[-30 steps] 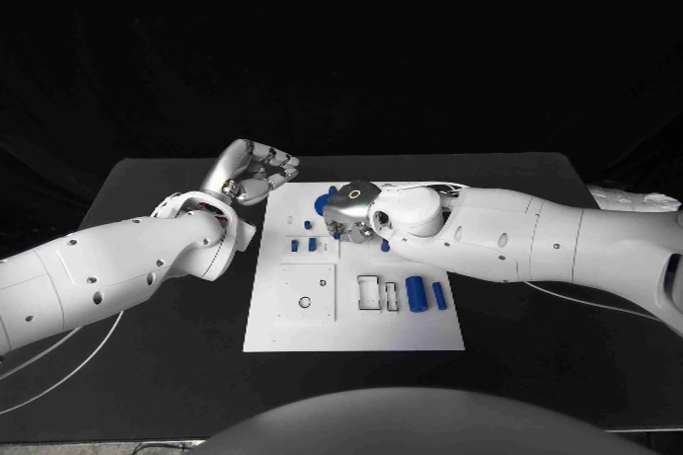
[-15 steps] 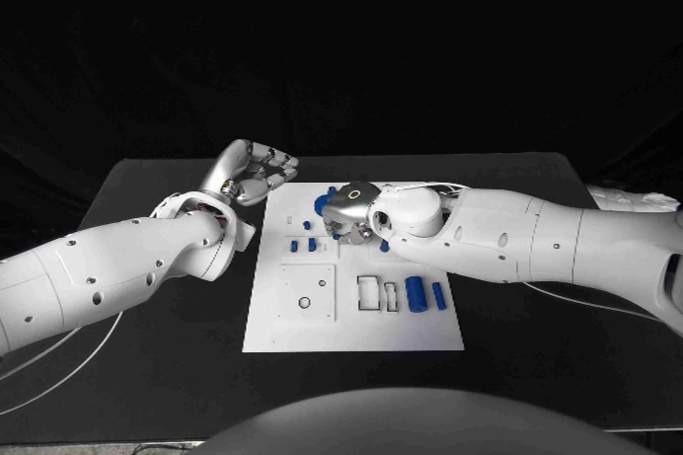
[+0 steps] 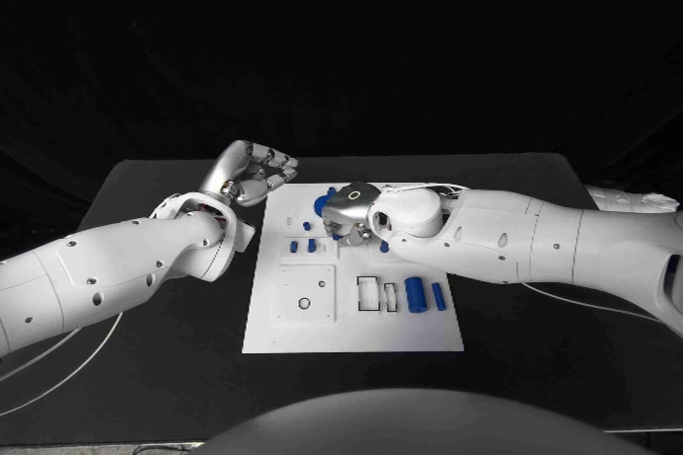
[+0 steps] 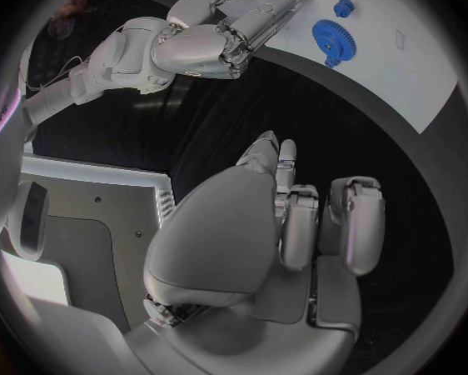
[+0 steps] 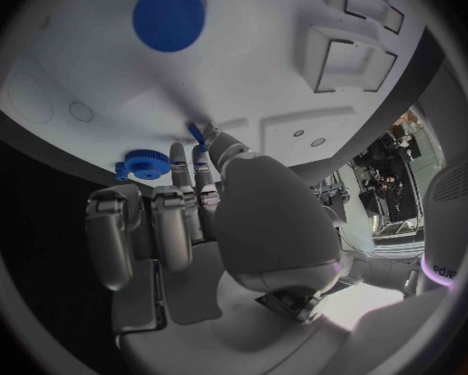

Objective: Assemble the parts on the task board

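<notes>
Head view: task board (image 3: 285,327) mid-table; left hand (image 3: 252,174) just beyond board's far left corner, fingers curled, empty. Right hand (image 3: 350,210) over board's far part.
Left wrist view: blue gear (image 4: 329,40) on board, beside right hand's fingertips.
Right wrist view: right hand pinches small blue part (image 5: 196,132) against board.

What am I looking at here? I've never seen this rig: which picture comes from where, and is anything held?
A robot with two white arms works at a black table. One picture looks down from its head; the round ones come from its wrists. The white task board carries small blue parts, such as a cylinder and a gear. The left hand hangs beside the board, fingers curled, holding nothing. The right hand reaches onto the board, its fingers at a small blue piece; whether they grip it is unclear.
</notes>
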Tool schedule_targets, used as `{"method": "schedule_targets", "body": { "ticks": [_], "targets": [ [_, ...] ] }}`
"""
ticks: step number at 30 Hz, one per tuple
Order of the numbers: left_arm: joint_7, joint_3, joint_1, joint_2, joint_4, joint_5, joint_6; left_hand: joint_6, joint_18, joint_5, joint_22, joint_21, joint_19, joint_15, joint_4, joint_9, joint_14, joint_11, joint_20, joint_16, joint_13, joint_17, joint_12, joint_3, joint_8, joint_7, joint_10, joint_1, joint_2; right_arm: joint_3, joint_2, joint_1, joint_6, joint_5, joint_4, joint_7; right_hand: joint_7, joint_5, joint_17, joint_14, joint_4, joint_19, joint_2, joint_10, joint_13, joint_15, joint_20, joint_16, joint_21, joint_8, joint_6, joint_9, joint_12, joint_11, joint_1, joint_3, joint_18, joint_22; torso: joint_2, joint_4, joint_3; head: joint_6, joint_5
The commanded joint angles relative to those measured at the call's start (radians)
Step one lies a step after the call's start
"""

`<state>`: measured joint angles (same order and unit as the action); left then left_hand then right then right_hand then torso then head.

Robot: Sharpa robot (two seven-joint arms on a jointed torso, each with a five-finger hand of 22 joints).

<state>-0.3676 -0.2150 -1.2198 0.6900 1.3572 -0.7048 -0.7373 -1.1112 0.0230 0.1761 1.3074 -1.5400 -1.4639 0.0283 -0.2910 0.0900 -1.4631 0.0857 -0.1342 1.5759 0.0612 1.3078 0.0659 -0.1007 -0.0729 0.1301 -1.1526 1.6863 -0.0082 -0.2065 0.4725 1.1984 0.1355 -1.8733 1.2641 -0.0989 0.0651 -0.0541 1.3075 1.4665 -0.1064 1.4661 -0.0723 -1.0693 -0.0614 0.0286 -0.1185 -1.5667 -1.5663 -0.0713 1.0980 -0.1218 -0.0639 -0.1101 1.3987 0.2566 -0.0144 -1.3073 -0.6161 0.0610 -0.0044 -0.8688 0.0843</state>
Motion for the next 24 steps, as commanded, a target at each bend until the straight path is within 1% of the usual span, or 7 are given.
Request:
{"method": "schedule_targets", "body": {
  "ticks": [1, 2, 3, 7, 17, 22, 24],
  "targets": [
    [-0.007, 0.001, -0.001, -0.003, 0.0, -0.003, 0.009, -0.005, -0.016, -0.003, 0.255, -0.006, -0.088, -0.007, -0.001, 0.001, -0.108, -0.002, 0.006, -0.005, 0.0, 0.263, -0.002, -0.007, -0.002, 0.0, -0.006, 0.0, 0.001, 0.0, -0.001, -0.001, -0.007, 0.004, 0.001, -0.002, 0.009, 0.004, 0.263, 0.104, 0.005, 0.105, 0.01, -0.011, -0.002, -0.007, -0.007, -0.004, -0.004, -0.014, 0.028, -0.008, -0.007, 0.016, -0.001, -0.003, 0.014, -0.263, 0.0, 0.0001, -0.0002, 0.0, 0.0],
    [-0.007, 0.001, -0.001, -0.004, 0.0, -0.003, 0.009, -0.005, -0.016, -0.003, 0.255, -0.006, -0.088, -0.007, -0.001, 0.001, -0.108, -0.002, 0.006, -0.005, 0.0, 0.263, -0.002, -0.007, -0.002, 0.0, -0.006, 0.0, 0.001, 0.0, -0.001, -0.001, -0.01, 0.005, 0.001, -0.002, 0.02, 0.004, 0.263, 0.104, 0.009, 0.105, 0.015, -0.02, -0.003, -0.018, -0.003, -0.004, -0.004, -0.017, 0.037, -0.01, -0.009, 0.033, 0.005, 0.0, 0.014, -0.263, 0.0, -0.0001, -0.0002, 0.0, 0.0],
    [-0.007, 0.001, -0.001, -0.004, 0.0, -0.003, 0.01, -0.005, -0.016, -0.003, 0.255, -0.006, -0.088, -0.007, -0.001, 0.001, -0.108, -0.002, 0.006, -0.005, 0.0, 0.263, -0.002, -0.007, -0.002, 0.0, -0.006, 0.0, 0.001, 0.0, -0.001, -0.001, -0.014, 0.005, 0.001, -0.003, 0.023, 0.004, 0.263, 0.104, 0.011, 0.105, 0.02, -0.031, -0.003, -0.026, 0.002, -0.004, -0.004, -0.02, 0.045, -0.013, -0.012, 0.043, 0.009, 0.003, 0.014, -0.263, 0.0, 0.0002, -0.0002, 0.0, 0.0],
    [-0.007, 0.001, -0.001, -0.005, 0.0, -0.003, 0.01, -0.005, -0.016, -0.003, 0.255, -0.006, -0.088, -0.007, -0.001, 0.001, -0.108, -0.002, 0.006, -0.005, 0.0, 0.263, -0.002, -0.007, -0.002, 0.0, -0.006, 0.0, 0.001, 0.0, -0.001, -0.001, -0.019, 0.006, 0.0, -0.005, 0.017, 0.004, 0.263, 0.104, 0.015, 0.105, 0.035, -0.071, -0.002, -0.04, 0.015, -0.004, -0.004, -0.03, 0.069, -0.021, -0.022, 0.054, 0.018, 0.01, 0.014, -0.263, 0.0, 0.0003, -0.0005, 0.0, 0.0],
    [-0.007, 0.001, -0.001, -0.007, -0.002, -0.003, 0.009, -0.005, -0.016, -0.003, 0.255, -0.006, -0.088, -0.008, -0.001, 0.001, -0.108, -0.002, 0.006, -0.005, 0.0, 0.263, -0.002, -0.008, -0.002, -0.001, -0.006, 0.001, 0.002, 0.0, 0.0, -0.001, 0.001, 0.006, 0.0, -0.006, 0.01, 0.004, 0.263, 0.104, 0.014, 0.105, 0.045, -0.11, 0.0, -0.051, 0.028, -0.004, -0.004, -0.04, 0.093, -0.034, -0.02, 0.064, 0.02, 0.014, 0.014, -0.263, 0.0, 0.0001, -0.0002, 0.0, 0.0],
    [-0.007, 0.001, -0.001, -0.007, -0.001, -0.003, 0.01, -0.005, -0.016, -0.003, 0.255, -0.006, -0.088, -0.008, -0.001, 0.001, -0.108, -0.002, 0.006, -0.005, 0.0, 0.263, -0.002, -0.008, -0.002, -0.001, -0.006, 0.001, 0.002, 0.0, 0.005, -0.001, 0.029, 0.009, 0.004, -0.01, 0.008, 0.003, 0.263, 0.104, 0.017, 0.105, 0.047, -0.124, 0.0, -0.053, 0.031, -0.004, -0.004, -0.043, 0.1, -0.039, -0.018, 0.065, 0.024, 0.016, 0.014, -0.263, 0.0, 0.0, -0.0001, 0.0, 0.0],
    [-0.007, 0.001, -0.001, -0.006, -0.001, -0.003, 0.01, -0.005, -0.016, -0.003, 0.255, -0.006, -0.088, -0.008, -0.001, 0.001, -0.108, -0.002, 0.006, -0.005, 0.0, 0.263, -0.002, -0.008, -0.002, -0.001, -0.006, 0.001, 0.002, 0.0, 0.009, -0.002, 0.043, 0.021, 0.005, -0.013, 0.008, 0.003, 0.263, 0.104, 0.02, 0.105, 0.047, -0.13, 0.0, -0.053, 0.032, -0.004, -0.004, -0.044, 0.102, -0.041, -0.018, 0.065, 0.027, 0.016, 0.014, -0.263, 0.0, -0.0004, 0.0003, 0.002, -0.001]
  ]
}}
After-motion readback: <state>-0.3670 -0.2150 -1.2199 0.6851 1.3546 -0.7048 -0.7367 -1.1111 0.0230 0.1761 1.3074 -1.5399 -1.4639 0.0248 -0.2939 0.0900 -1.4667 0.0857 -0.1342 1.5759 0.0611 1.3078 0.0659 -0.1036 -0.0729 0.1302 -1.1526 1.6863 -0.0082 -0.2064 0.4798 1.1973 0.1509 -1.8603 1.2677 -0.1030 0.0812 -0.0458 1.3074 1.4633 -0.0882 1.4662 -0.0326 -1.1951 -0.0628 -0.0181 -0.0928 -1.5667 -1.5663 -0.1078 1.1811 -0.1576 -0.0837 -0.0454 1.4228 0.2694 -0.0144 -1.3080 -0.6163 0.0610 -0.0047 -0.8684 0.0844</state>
